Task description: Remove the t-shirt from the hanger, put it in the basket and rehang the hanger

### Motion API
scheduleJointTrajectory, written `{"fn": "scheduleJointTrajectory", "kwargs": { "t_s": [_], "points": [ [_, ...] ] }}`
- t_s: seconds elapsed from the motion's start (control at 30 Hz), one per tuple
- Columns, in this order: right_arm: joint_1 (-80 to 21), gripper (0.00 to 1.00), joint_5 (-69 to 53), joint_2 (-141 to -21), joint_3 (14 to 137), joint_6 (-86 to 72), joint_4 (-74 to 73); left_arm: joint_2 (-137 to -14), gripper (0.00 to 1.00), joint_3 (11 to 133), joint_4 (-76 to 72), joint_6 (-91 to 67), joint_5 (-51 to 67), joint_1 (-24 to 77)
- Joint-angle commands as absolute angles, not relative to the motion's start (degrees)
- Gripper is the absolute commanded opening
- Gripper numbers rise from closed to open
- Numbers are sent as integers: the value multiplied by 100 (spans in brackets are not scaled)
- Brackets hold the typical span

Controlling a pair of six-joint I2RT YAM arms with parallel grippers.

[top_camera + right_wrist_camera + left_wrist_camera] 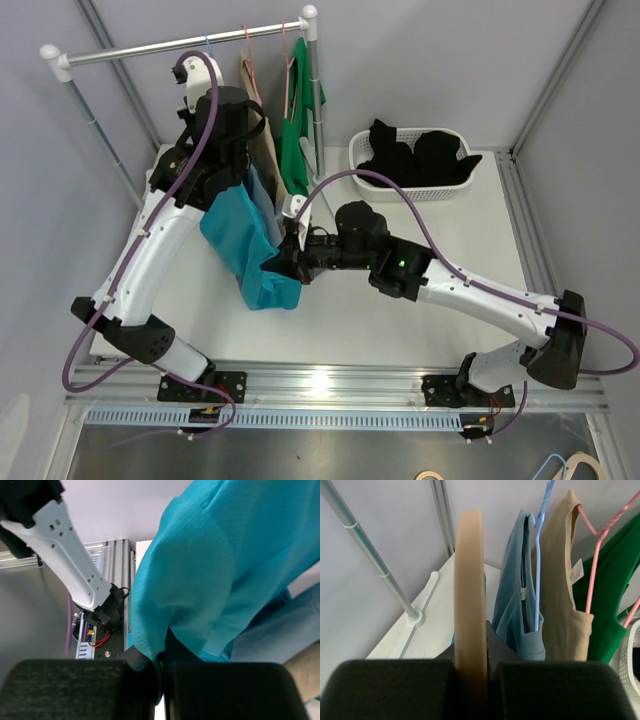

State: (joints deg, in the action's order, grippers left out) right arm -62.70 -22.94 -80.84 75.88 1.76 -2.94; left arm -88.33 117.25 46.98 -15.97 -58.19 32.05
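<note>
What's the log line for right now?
left gripper: shut on hanger | right gripper: shut on t-shirt hem | t-shirt: not yet off hanger

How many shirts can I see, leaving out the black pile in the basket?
4. The teal shirt in the right pincer; the light blue shirt, beige shirt and green shirt hanging from the rail. Others may be hidden.

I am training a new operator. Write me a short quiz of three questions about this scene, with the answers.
1. True or false: the right jaws are shut on the teal t-shirt.
2. The hanger gripped in the left jaws is: A) tan B) pink C) blue
3. Fill in: the white basket holds ___ clothes.
Key: 1 true; 2 A; 3 black.
</note>
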Motion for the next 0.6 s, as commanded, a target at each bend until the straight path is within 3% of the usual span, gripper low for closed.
{"fn": "scheduleJointTrajectory", "kwargs": {
  "t_s": [0.0,0.4,0.57],
  "points": [
    [-6372,0,-1995,-7858,7911,255,-394,-8517,1,11374,4018,-1416,-6134,3252],
    [-8436,0,95,-5178,5636,-921,-1467,-9131,1,12181,3612,-993,-5828,2593],
    [-8456,0,949,-4807,4527,-1555,-1311,-9237,1,12866,4252,-1212,-5372,2417]
  ]
}}
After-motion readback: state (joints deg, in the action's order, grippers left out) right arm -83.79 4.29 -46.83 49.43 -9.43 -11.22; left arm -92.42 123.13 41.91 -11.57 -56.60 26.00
